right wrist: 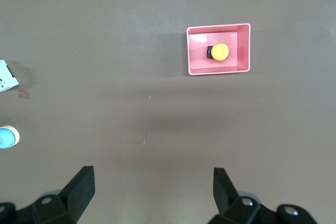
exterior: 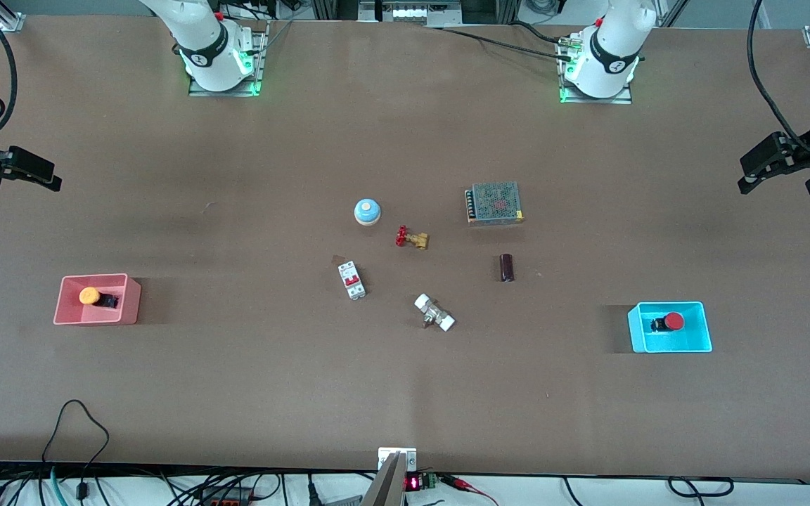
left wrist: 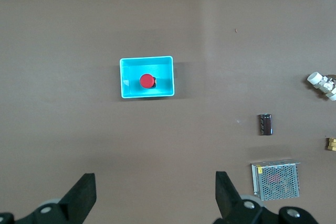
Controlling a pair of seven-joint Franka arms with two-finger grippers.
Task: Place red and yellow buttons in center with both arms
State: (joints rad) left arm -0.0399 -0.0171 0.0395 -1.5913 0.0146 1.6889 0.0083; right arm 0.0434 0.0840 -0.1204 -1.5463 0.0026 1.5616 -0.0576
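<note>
The red button (exterior: 672, 322) lies in a cyan tray (exterior: 669, 348) toward the left arm's end of the table. It also shows in the left wrist view (left wrist: 147, 81) inside the tray (left wrist: 147, 95). The orange-yellow button (exterior: 89, 296) lies in a pink tray (exterior: 95, 321) toward the right arm's end; the right wrist view shows the button (right wrist: 219, 51) and tray (right wrist: 218, 72). My left gripper (exterior: 783, 184) (left wrist: 155, 192) is open and empty, high over the table's end. My right gripper (exterior: 4, 179) (right wrist: 153, 190) is open and empty over the other end.
Round the brown table's middle (exterior: 440, 270) lie a light-blue dome (exterior: 368, 211), a red-handled brass valve (exterior: 412, 237), a white circuit breaker (exterior: 351, 280), a white-ended fitting (exterior: 434, 313), a dark cylinder (exterior: 507, 267) and a meshed power supply (exterior: 494, 203).
</note>
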